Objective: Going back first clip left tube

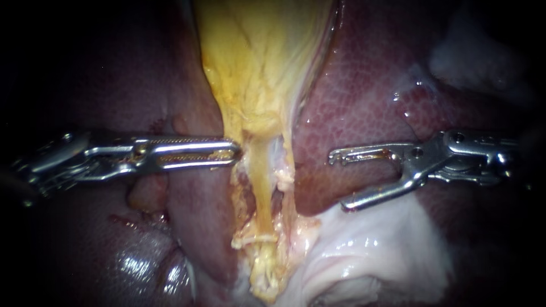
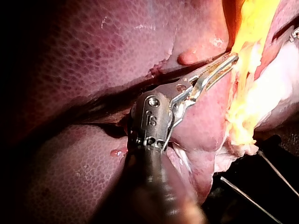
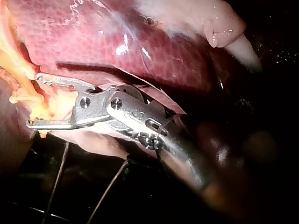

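Liver (image 1: pixel 364 102) fills most of the view, with the yellow gallbladder (image 1: pixel 256 57) hanging down the middle. Left instrument (image 1: pixel 236 152) has its jaws pressed together, tip right against the yellow tissue's edge. Right instrument (image 1: pixel 336 181) sits off on the other side over liver, jaws spread apart, holding nothing. Left tube (image 1: pixel 259 182) runs down between them, just past the left instrument's tip.

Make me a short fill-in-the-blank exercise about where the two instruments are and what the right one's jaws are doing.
1. In the endoscope view, the right instrument's jaws stand ____.
2. Those jaws hold ____.
3. The yellow tissue strand runs down ____ the tips of the left instrument and the right one.

Missing words: open; nothing; between
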Motion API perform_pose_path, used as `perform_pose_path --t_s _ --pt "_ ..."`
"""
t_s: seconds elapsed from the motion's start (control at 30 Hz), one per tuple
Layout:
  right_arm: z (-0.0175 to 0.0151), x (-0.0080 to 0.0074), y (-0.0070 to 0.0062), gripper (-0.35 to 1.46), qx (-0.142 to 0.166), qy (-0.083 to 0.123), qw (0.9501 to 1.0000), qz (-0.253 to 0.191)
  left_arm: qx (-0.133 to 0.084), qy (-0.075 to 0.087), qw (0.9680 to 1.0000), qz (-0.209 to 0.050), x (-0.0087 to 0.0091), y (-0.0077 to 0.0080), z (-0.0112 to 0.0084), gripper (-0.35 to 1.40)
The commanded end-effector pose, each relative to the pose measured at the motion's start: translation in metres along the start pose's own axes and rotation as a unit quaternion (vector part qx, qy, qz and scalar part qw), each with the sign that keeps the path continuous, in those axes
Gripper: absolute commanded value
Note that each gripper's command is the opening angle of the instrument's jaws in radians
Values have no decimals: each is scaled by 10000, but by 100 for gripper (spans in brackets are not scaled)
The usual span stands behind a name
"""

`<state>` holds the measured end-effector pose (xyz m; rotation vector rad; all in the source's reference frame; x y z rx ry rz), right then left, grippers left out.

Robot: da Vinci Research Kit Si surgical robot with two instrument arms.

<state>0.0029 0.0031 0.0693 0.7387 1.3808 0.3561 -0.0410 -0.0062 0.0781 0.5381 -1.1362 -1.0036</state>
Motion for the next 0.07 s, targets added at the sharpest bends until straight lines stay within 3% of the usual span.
perform_pose_path --t_s 0.03,0.07 --pt "0 0 0 60 1 0 10000 0 3 3 10000 -2 0 0 -1 -35" --pt "0 0 0 60 1 0 10000 0 5 4 10000 -2 0 0 -1 -35"
